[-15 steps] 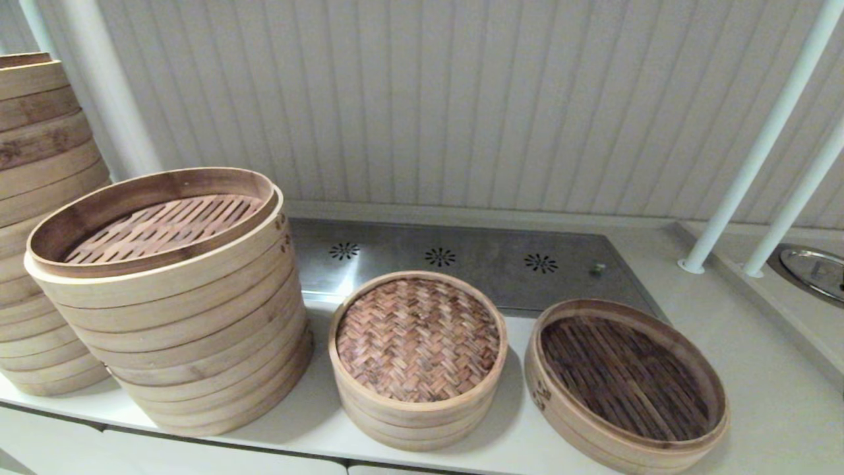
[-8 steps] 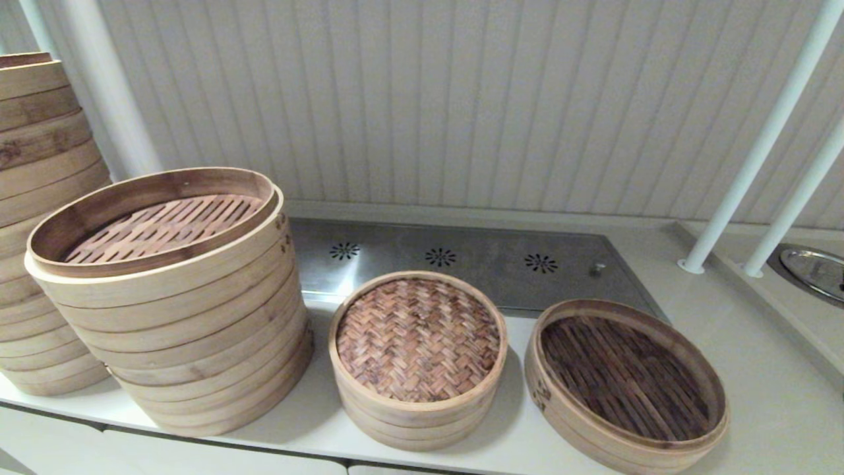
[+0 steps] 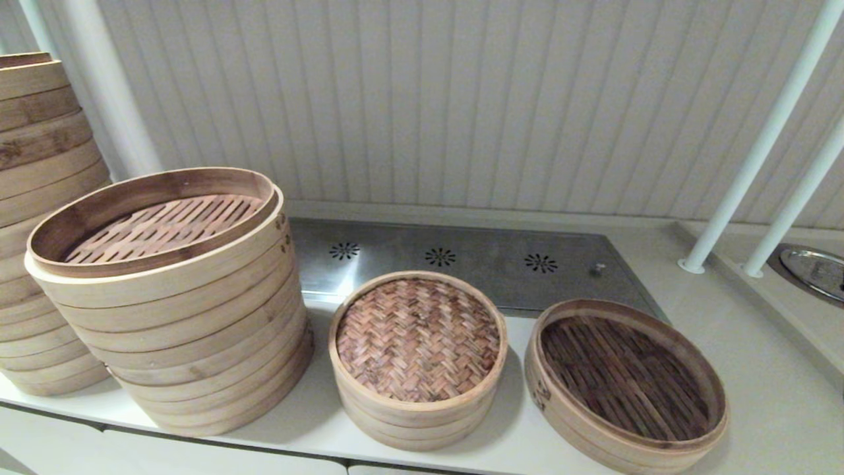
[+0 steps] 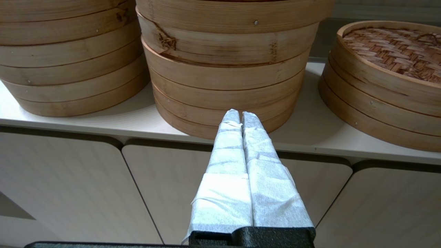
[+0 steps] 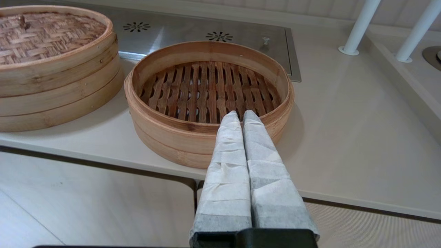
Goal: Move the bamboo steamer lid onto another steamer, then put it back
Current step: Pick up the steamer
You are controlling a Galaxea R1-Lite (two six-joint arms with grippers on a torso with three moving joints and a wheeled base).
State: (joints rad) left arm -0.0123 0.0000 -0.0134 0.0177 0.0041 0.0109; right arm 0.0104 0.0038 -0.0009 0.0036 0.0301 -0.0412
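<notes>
The bamboo steamer lid [image 3: 417, 338], brown herringbone top in a pale rim, sits on the smallest low basket [image 3: 412, 422] at the counter's middle front. Its white liner is hidden under the lid. The lid also shows in the left wrist view [image 4: 392, 48] and the right wrist view [image 5: 41, 32]. Neither gripper appears in the head view. My left gripper [image 4: 240, 115] is shut and empty, held off the counter's front edge before the tall stack. My right gripper [image 5: 241, 115] is shut and empty, just in front of the wide slatted basket.
A wide low slatted-bottom basket [image 3: 626, 376] lies right of the lid. A tall stack of wide baskets [image 3: 171, 297] stands left of it, with a taller stack [image 3: 39, 198] at the far left. Behind are a steel plate [image 3: 461, 264] and white posts [image 3: 758, 145].
</notes>
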